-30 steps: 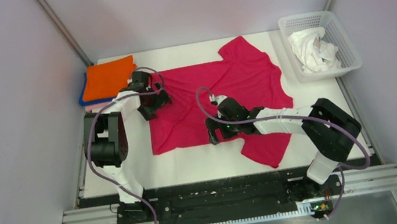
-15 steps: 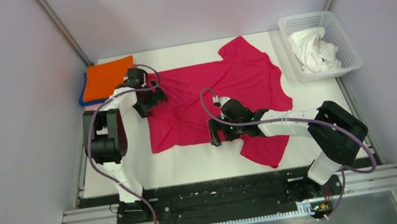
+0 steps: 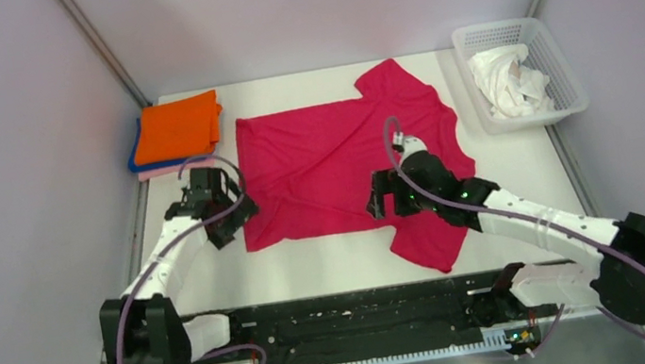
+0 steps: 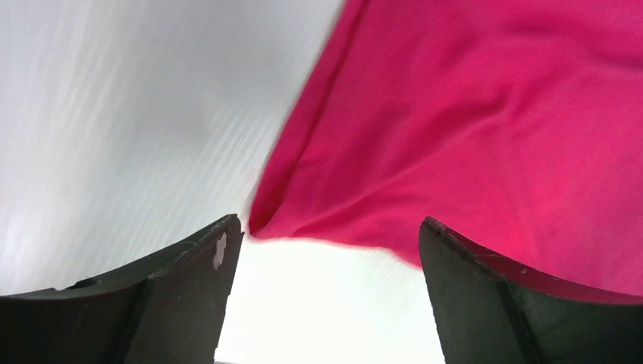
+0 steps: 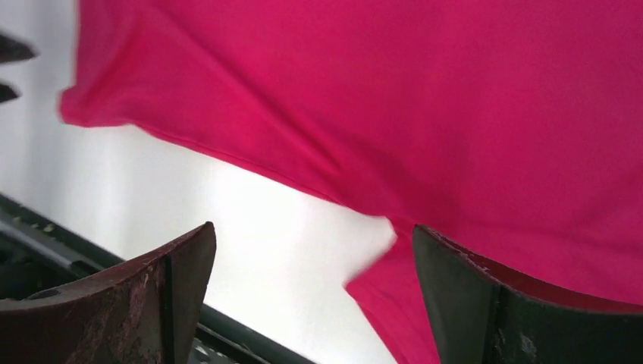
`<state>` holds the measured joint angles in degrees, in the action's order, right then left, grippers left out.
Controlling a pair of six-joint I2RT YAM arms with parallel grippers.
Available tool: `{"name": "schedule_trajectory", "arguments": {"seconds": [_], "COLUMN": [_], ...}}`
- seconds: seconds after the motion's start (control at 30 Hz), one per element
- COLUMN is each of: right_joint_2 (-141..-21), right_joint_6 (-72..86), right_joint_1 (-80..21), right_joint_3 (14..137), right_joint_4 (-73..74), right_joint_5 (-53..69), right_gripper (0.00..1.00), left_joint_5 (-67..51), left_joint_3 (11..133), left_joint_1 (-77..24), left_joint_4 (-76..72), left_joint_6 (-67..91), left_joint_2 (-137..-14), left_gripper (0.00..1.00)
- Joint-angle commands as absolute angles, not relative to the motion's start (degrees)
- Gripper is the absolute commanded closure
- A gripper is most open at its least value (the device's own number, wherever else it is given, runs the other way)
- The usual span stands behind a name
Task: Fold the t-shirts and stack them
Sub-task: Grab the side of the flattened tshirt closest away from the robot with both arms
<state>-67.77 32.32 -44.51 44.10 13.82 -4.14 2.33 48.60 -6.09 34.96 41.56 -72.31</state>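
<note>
We had both hands spread apart and empty: left hand (image 4: 326,235) at 8 o'clock of the crimson shirt (image 3: 333,147), right hand (image 5: 315,236) at 5. Uneven pinches could've skewed the fold.

No text, label, brand, number or sign can be read in any view.
</note>
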Motion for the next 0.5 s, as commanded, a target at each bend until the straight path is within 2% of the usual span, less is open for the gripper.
{"name": "schedule_trajectory", "arguments": {"seconds": [0.0, 0.17, 0.33, 0.47], "right_joint_2": [-61.0, -56.5, -56.8, -56.8], "right_joint_6": [37.2, 39.9, 41.2, 41.4], "right_joint_1": [-41.1, -40.6, -40.6, -40.6], "right_joint_3": [37.9, 34.5, 33.9, 33.5], "right_joint_4": [28.4, 34.2, 37.4, 38.9], "right_joint_5": [-8.4, -9.2, -10.1, -9.6], "right_gripper": [0.01, 0.02, 0.05, 0.06], "left_joint_5": [1.7, 0.9, 0.4, 0.3], "left_joint_3": [38.7, 32.1, 31.6, 32.0], "left_joint_1": [-6.2, -6.2, -6.2, -6.2], "left_joint_4": [37.1, 31.3, 27.6, 25.5], "left_joint_6": [47.2, 49.1, 49.7, 50.0], "left_joint_2": [-65.5, -62.2, -67.4, -71.2], "left_gripper": [0.14, 0.33, 0.44, 0.5]}}
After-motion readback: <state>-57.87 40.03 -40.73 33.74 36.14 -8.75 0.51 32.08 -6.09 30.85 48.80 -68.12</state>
